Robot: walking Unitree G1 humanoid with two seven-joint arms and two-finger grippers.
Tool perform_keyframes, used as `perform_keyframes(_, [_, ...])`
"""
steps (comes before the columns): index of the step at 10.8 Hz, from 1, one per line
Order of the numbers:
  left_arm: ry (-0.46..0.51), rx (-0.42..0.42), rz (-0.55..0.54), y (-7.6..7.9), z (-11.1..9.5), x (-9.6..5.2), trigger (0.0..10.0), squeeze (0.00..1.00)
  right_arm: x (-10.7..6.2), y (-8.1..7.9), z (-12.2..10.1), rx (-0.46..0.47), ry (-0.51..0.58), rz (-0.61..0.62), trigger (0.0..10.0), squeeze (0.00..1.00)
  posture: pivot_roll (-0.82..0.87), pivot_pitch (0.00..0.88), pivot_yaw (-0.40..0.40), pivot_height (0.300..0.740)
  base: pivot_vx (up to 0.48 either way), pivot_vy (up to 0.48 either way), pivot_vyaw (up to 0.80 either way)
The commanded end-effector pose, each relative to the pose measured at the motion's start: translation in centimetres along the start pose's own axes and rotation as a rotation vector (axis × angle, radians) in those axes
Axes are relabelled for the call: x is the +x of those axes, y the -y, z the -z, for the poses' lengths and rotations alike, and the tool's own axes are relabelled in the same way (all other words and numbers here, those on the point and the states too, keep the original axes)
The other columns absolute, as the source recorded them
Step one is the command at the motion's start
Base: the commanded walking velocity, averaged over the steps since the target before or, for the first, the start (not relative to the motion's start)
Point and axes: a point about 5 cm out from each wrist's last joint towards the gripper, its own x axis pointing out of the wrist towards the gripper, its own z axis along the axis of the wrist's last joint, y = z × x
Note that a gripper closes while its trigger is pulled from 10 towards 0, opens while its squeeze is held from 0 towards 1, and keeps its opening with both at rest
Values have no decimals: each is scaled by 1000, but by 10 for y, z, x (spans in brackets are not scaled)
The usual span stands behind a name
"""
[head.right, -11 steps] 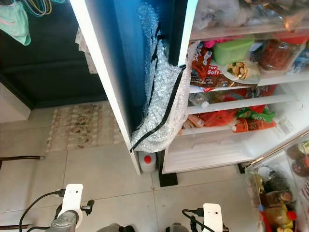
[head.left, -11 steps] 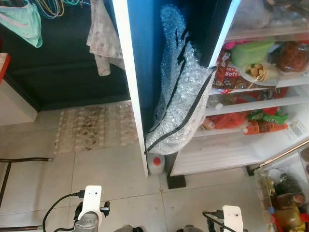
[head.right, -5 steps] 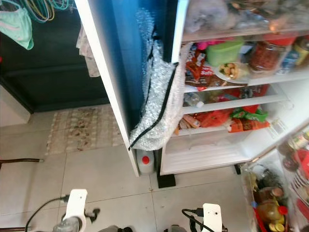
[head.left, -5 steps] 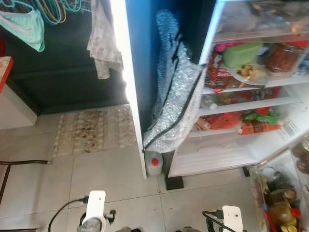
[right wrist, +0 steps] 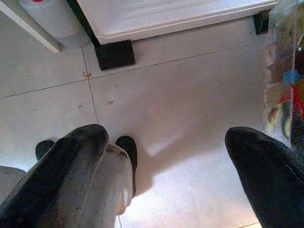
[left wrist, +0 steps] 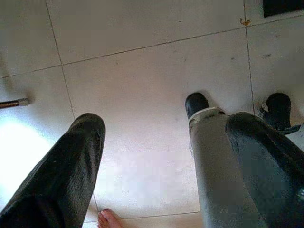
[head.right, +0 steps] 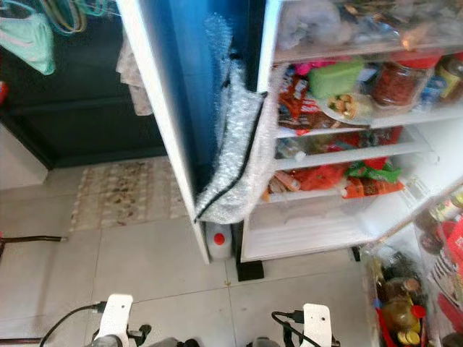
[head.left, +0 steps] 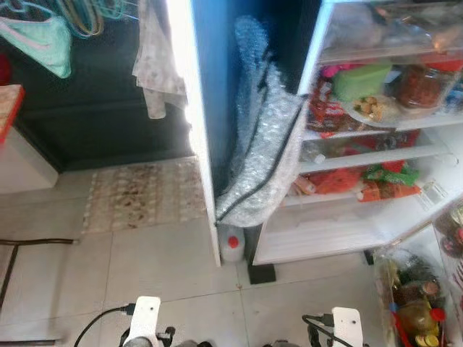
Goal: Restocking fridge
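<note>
Fridge (head.left: 362,238) open ahead of you, both arms idle and low.
Left gripper (left wrist: 161,166) and right gripper (right wrist: 166,175) hang over the tiled floor (head.left: 159,267), fingers spread, holding nothing. Shelves are packed; green container (head.left: 370,78) up top, bubble wrap (head.left: 264,155) wedged beside the fridge.

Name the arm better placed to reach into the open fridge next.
Right, probably. The fridge stands open ahead to the robot's right, on the right end effector side. It is open and empty. The left end effector, also open, faces bare floor.
</note>
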Motion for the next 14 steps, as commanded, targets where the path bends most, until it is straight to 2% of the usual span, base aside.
perform_keyframes(1, [-36, -1, -8, -2, 12, -2, 10000, 0, -2, -1, 6, 14, -11, 2, 10000, 0, -86, 119, 35, 740, 0, 307, 0])
perform_keyframes(7, [-29, 5, -22, -5, 11, -2, 10000, 0, -2, 0, 6, 18, -11, 11, 10000, 0, -90, 111, 40, 740, 0, 318, 0])
perform_keyframes(9, [-25, 9, -26, -7, 10, -2, 10000, 0, -2, 4, 5, 30, -13, 23, 10000, 0, -94, 116, 40, 740, 0, 0, 0])
perform_keyframes(10, [-26, 10, -27, -8, 11, -2, 10000, 0, -2, 5, 7, 54, -29, 32, 10000, 0, -94, 116, 40, 740, 0, 0, -675])
perform_keyframes(14, [-20, 4, -23, -8, 11, -2, 10000, 0, -3, 6, 8, 32, -29, 45, 10000, 0, -92, 134, 37, 740, 0, 0, -775])
